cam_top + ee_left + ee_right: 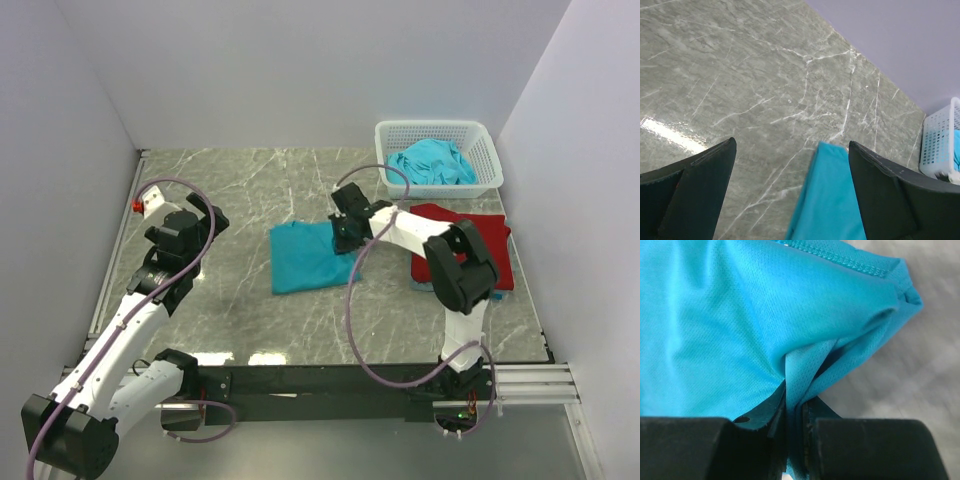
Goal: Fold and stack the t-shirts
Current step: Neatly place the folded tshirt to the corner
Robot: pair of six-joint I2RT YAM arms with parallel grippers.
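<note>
A folded teal t-shirt lies in the middle of the marble table. My right gripper is shut on its right edge; in the right wrist view the teal cloth bunches up between my closed fingers. A deep red t-shirt lies folded at the right, partly under my right arm. More teal shirts sit crumpled in the basket. My left gripper is open and empty at the left.
A white lattice basket stands at the back right, also showing in the left wrist view. White walls close the table on three sides. A red-tipped fitting sits at the left edge.
</note>
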